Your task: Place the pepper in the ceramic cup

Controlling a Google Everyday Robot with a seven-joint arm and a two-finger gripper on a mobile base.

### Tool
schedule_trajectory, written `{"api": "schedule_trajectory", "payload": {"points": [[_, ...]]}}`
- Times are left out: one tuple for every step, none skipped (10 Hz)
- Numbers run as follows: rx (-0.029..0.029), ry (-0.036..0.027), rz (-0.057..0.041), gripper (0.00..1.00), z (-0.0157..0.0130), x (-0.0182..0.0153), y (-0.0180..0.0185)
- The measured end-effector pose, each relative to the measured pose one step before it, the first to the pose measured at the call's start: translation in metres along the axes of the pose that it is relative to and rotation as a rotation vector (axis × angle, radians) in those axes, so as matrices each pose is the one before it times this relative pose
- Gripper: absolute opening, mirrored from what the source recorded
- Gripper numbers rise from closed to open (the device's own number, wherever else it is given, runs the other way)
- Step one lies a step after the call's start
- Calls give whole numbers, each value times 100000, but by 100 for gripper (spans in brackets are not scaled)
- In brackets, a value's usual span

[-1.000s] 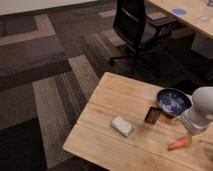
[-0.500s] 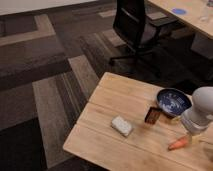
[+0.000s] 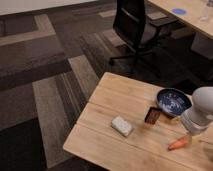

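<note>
The pepper (image 3: 179, 144) is a slim orange tapered vegetable lying on the wooden table (image 3: 125, 100) near its front right. The ceramic cup (image 3: 173, 101) is a wide dark blue bowl with a pale speckled inside, standing on the table behind the pepper. My gripper (image 3: 198, 133) is at the right edge of the camera view, under the white and grey arm (image 3: 202, 110), just right of and above the pepper and in front of the bowl's right side. The arm hides part of the bowl's rim.
A small dark brown box (image 3: 153, 115) stands just left of the bowl. A whitish rectangular block (image 3: 122, 126) lies further left near the middle of the table. A black office chair (image 3: 137, 27) stands behind the table, and another table (image 3: 185, 12) is at the top right.
</note>
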State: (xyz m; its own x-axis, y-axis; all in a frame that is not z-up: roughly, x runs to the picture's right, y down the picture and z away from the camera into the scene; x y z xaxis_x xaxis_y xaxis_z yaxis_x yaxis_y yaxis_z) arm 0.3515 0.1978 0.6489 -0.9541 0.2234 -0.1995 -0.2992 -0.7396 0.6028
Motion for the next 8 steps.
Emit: {"api": "schedule_trajectory", "payload": {"points": [[-8,-5,6,65,-4,-2,-1],[0,0,-4,65,-1,0,1],[5,1,4,65,2,0,-2],[4,15,-8,65,25,-13,46],[798,612,848,65,261,-203,-128],[2469,1937,4407,65,912,-1229,-718],[2136,912,5954,65,1198,-2335,-695],[53,434,141,65,135,82,140]]}}
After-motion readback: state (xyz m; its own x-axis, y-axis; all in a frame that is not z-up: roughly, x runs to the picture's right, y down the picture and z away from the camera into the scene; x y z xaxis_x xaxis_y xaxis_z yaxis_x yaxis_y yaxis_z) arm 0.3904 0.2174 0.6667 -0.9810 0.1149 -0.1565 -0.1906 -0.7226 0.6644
